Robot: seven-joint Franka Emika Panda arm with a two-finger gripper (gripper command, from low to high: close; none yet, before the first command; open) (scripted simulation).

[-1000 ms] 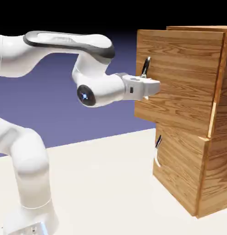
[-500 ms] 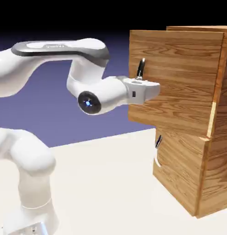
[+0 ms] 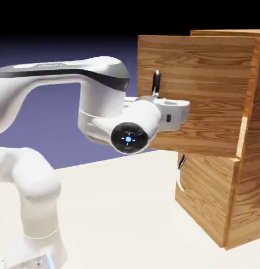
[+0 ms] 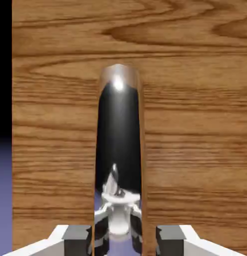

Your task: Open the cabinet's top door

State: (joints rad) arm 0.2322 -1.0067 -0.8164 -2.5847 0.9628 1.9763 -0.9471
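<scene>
Black handle (image 4: 118,135) of the wooden top door (image 4: 195,125) sits within the tool (image 4: 124,241).

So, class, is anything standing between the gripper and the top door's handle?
Nothing visible does. In the hand view, the handle runs down directly between the two fingertips of the gripper, with only the wood of the top door behind it.

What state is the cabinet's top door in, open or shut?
Open. In the exterior view the top door stands swung out from the cabinet, its free edge well past the lower panel's face.
</scene>
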